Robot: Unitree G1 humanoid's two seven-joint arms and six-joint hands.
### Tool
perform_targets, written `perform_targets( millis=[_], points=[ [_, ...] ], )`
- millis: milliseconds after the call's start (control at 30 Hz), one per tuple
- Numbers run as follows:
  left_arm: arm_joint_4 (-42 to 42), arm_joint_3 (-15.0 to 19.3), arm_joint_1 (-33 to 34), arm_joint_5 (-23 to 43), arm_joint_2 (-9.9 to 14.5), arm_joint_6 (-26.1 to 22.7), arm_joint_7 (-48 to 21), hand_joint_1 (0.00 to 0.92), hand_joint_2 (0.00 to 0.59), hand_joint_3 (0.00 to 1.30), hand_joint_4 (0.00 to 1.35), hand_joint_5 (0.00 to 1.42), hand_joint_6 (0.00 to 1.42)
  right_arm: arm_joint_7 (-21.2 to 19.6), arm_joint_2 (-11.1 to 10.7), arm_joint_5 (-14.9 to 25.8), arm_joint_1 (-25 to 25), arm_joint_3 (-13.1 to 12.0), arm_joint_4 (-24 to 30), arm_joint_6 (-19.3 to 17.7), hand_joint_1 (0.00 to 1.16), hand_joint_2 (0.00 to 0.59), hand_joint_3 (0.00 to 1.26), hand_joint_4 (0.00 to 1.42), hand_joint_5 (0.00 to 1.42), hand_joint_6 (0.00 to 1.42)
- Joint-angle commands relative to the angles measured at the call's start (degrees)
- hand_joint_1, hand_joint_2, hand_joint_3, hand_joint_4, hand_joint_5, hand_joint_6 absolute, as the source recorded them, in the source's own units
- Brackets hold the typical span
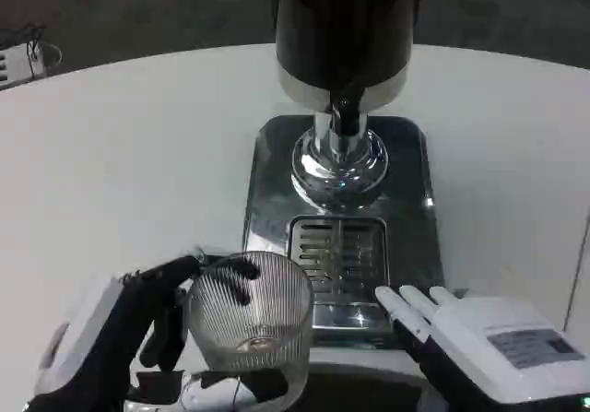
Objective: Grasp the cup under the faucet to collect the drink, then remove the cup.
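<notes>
White worktop [120, 154], round-edged, carries everything. Ahead of both hands stands the drink dispenser [343, 34]: dark body, chrome column, on a steel base [267, 182] with a slotted drip tray [337, 251]. The faucet [345, 115] points down, well ahead of the drip tray's near edge.

Left hand [111, 334] wraps the ribbed clear cup [251, 324] from its left side; dark fingers [184, 269] curl round the far rim and wall, so the hand holds the cup. The cup sits just to the right of that hand's palm, upright, at the near-left corner of the steel base, short of the tray and not under the faucet. Whether it holds drink cannot be told; something pale shows at its bottom.

Right hand [470, 334] is held flat and unclenched, fingers stretched forward and slightly apart, tips well above the base's near-right edge. It holds nothing. The cup is well to its left.

Risks, as judged:
- Cup's base may catch the raised edge of the steel base when pushed forward; it would tip.
- Grip looks one-sided on a ribbed, slick wall; the cup may twist or slip.
- If stopped short of the faucet, drink would land on the drip tray.
</notes>
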State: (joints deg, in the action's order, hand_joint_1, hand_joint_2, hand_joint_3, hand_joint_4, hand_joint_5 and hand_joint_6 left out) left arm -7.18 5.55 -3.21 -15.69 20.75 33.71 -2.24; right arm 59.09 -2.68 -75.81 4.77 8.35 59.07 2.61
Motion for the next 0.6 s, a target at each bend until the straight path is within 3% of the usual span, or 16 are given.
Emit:
perform_targets(
  millis=[33,600],
  points=[
    [0.0,-0.4,0.4,0.9,-0.2,1.1,-0.2,0.581,0.0,1.01,1.15,1.33,1.42,0.4,0.4,0.2,0.5,-0.3,0.9,-0.7,0.57,0.389,0.0,0.0,0.0,0.0],
    [1.2,-0.8,1.3,0.5,-0.4,0.9,-0.1,0.581,0.0,1.01,1.15,1.33,1.42,0.5,0.3,0.3,0.3,-0.5,0.8,-0.3,0.57,0.392,0.0,0.0,0.0,0.0]
  ],
)
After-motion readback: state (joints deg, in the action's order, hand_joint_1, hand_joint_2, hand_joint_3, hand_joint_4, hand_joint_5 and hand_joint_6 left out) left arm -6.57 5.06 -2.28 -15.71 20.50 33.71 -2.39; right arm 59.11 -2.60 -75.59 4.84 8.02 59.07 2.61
